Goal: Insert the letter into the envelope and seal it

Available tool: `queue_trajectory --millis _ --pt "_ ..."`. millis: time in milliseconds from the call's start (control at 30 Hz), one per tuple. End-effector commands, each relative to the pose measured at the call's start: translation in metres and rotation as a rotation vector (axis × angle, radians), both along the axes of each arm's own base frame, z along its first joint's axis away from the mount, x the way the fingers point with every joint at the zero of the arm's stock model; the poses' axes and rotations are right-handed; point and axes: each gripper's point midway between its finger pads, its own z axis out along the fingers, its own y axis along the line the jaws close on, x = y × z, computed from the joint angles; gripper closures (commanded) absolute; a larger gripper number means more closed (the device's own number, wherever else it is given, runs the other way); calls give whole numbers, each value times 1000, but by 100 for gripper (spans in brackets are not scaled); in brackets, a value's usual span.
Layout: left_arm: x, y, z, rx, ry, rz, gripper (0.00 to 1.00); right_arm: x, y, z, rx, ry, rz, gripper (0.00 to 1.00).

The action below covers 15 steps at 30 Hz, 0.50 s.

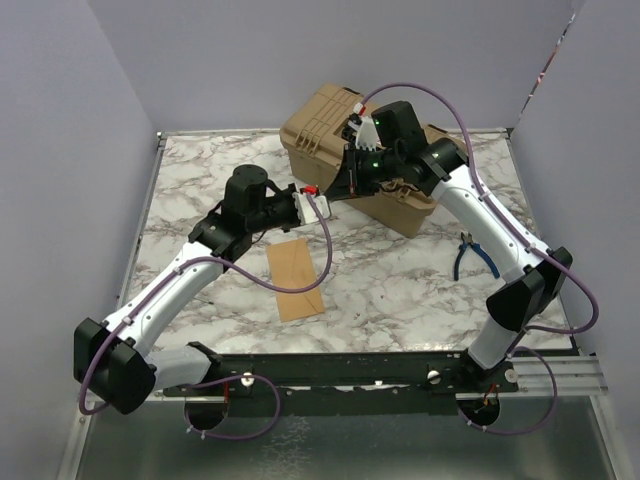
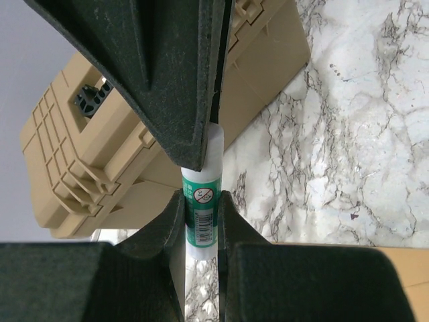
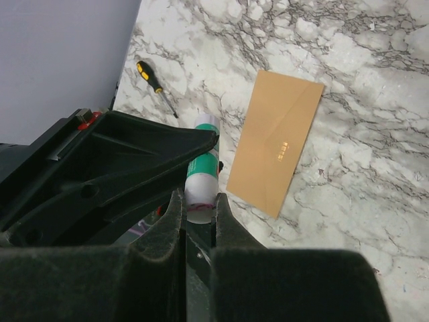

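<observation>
The orange-brown envelope lies flat on the marble table between the arms, its flap folded down; it also shows in the right wrist view. The letter is out of view. A glue stick with a green label and white ends is held in the air between both grippers. My left gripper is shut on its labelled body. My right gripper is shut on its white end. The two grippers meet above the table behind the envelope, left gripper and right gripper.
A tan plastic toolbox stands at the back, right behind the grippers. Blue-handled pliers lie at the right. A yellow-and-black screwdriver lies by the left wall.
</observation>
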Motion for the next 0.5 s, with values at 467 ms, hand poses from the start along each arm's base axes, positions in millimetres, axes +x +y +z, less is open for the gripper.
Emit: queue_trajectory --millis 467 --pt "-35 -52 133 -255 -370 -233 100 -53 8 -60 -49 294 73 100"
